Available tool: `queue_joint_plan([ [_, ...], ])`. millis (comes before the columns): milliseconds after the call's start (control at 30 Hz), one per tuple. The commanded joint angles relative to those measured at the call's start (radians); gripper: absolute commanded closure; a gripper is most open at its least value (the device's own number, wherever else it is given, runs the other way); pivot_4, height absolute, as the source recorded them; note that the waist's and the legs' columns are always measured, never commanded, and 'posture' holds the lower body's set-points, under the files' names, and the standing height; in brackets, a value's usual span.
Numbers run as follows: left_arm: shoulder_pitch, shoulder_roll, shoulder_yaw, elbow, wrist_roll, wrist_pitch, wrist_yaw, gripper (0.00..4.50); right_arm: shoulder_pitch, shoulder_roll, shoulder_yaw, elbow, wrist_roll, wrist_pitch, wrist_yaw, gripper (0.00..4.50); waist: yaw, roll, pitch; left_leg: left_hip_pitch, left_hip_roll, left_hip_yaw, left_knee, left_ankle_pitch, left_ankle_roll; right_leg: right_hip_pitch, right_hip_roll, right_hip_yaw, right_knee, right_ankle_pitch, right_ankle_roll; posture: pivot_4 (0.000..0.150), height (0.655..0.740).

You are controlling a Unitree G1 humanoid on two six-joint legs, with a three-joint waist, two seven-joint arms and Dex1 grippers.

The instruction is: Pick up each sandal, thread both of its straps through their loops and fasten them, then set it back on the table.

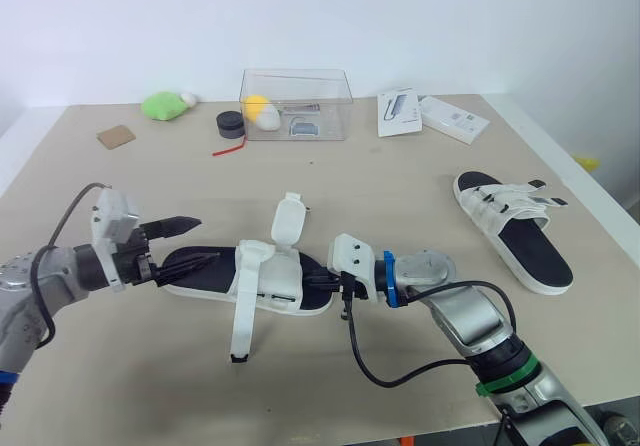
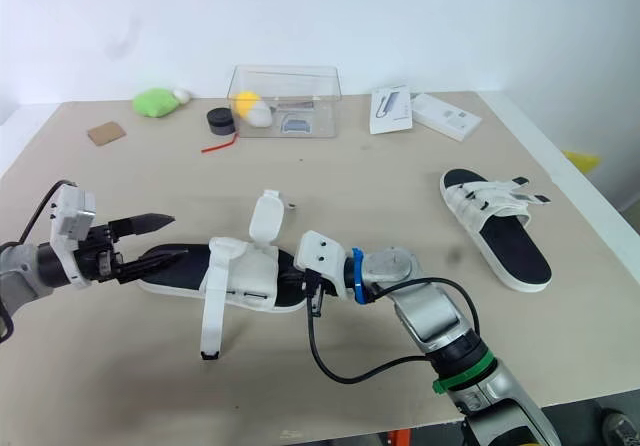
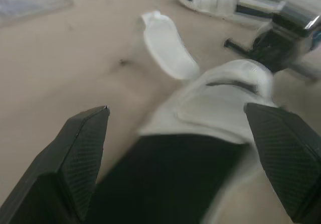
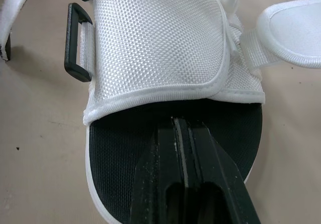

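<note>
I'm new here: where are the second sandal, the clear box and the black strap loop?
Second sandal (image 1: 522, 238), left eye view, on its black footbed.
Clear box (image 1: 330, 101), left eye view, on its front wall.
Black strap loop (image 4: 67, 40), right wrist view, on its outer bar.

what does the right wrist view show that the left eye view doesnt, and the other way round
Right wrist view: the black loop on the white woven upper, and the right gripper shut, over the black footbed. Left eye view: the open left gripper at the heel, the second sandal, the clear box. Both: the near sandal, straps undone.
</note>
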Motion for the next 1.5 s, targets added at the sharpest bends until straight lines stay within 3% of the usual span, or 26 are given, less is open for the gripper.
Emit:
queue_joint_plan([
  [33,0.036,0.097,0.043,-0.052,-0.117,0.223,-0.142,0.05,0.027,-0.005,0.057,0.045,-0.024,0.04,0.026,4.5,-0.001,0.0,0.0,0.0,0.0,0.0,-0.001,0.0,0.0,-0.001,0.001,0.0,0.0,0.0,-0.001,0.15,0.74],
  [167,0.082,0.142,0.002,-0.111,-0.035,0.254,-0.214,0.05,0.029,-0.002,0.061,0.043,-0.027,0.041,0.023,4.5,-0.001,0.001,0.0,0.002,0.001,0.0,-0.004,0.0,0.0,-0.001,0.001,0.0,0.0,-0.002,-0.003,0.15,0.74],
  [433,0.061,-0.019,-0.138,-0.224,0.1,0.248,-0.103,0.05,0.022,0.013,0.064,0.044,-0.03,0.046,0.015,4.5,0.001,0.001,0.0,0.006,0.001,0.001,-0.009,0.0,-0.001,0.0,0.005,0.002,0.0,-0.004,-0.006,0.15,0.74],
  [567,0.06,-0.05,-0.175,-0.224,0.151,0.254,-0.097,0.05,0.021,0.016,0.063,0.041,-0.03,0.05,0.013,4.5,0.0,0.001,0.0,0.006,0.002,0.0,-0.01,0.0,-0.001,0.0,0.008,0.003,0.001,-0.004,-0.008,0.15,0.74],
  [700,0.054,-0.055,-0.172,-0.225,0.159,0.268,-0.117,1.29,0.022,0.015,0.061,0.038,-0.029,0.053,0.011,4.5,0.001,0.0,0.0,0.006,0.004,0.0,-0.01,0.0,-0.001,0.0,0.009,0.003,0.001,-0.004,-0.009,0.15,0.74],
  [900,0.041,-0.055,-0.166,-0.222,0.154,0.293,-0.142,4.37,0.013,0.021,0.058,0.048,-0.029,0.052,0.009,4.5,0.0,0.001,0.0,0.006,0.004,0.0,-0.01,0.0,-0.001,0.0,0.009,0.003,0.001,-0.004,-0.008,0.15,0.74],
  [1000,0.018,-0.059,-0.14,-0.236,0.099,0.34,-0.147,4.37,0.009,0.026,0.058,0.053,-0.029,0.05,0.008,4.5,0.0,0.0,0.0,0.007,0.005,0.0,-0.01,0.0,-0.001,0.0,0.009,0.003,0.001,-0.004,-0.009,0.15,0.74],
  [1233,-0.222,-0.091,-0.061,-0.17,-0.073,0.524,-0.077,4.37,0.002,0.035,0.059,0.064,-0.035,0.045,0.004,4.5,0.0,0.0,0.0,0.008,0.005,-0.001,-0.01,0.0,-0.001,0.001,0.013,0.003,0.002,-0.003,-0.01,0.15,0.74],
  [1500,-0.541,-0.145,-0.17,0.128,0.009,0.675,-0.064,4.37,0.007,0.055,0.072,0.059,-0.041,0.048,-0.008,4.5,-0.007,0.0,-0.001,0.008,0.008,-0.002,-0.01,0.0,-0.001,0.001,0.021,0.006,0.003,-0.001,-0.009,0.15,0.74],
])
